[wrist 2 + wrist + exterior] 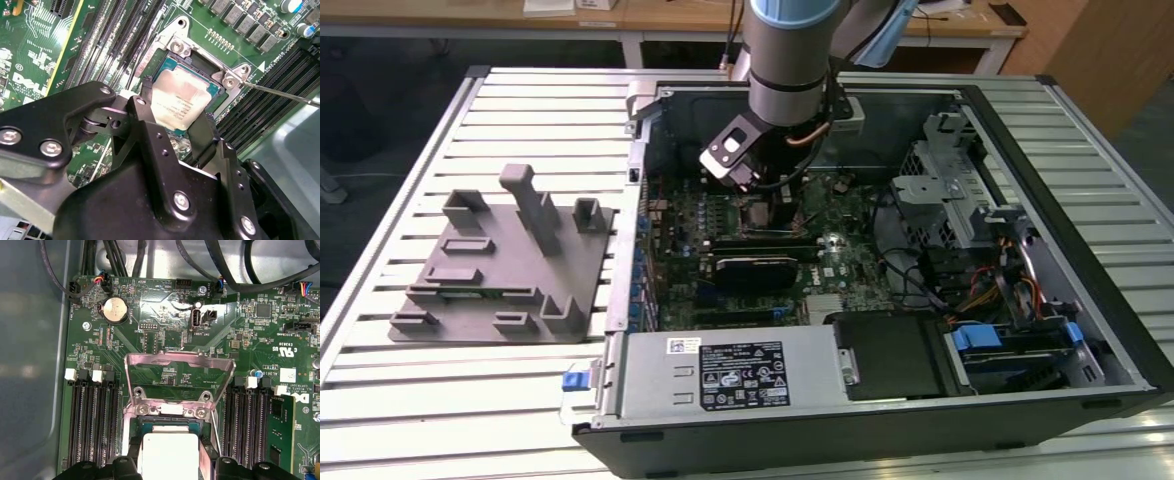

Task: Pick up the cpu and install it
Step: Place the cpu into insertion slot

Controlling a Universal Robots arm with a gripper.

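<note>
Tool (176, 114) pinching cpu (182, 100) by opposite edges, held flat at the open socket (197, 60), centre of second wrist view; lid (180, 356) flipped up, probably to keep the drop-in path clear.

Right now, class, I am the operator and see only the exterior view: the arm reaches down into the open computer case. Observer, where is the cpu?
Observer: In the second wrist view the cpu sits in the grip of the hand, over the open socket.
Operator: Is the cover plate out of the way?
Observer: Yes; in the first wrist view the metal load plate stands flipped up, clear of the cpu.
Operator: And the lever?
Observer: The thin latch lever juts out from the socket's corner.
</note>
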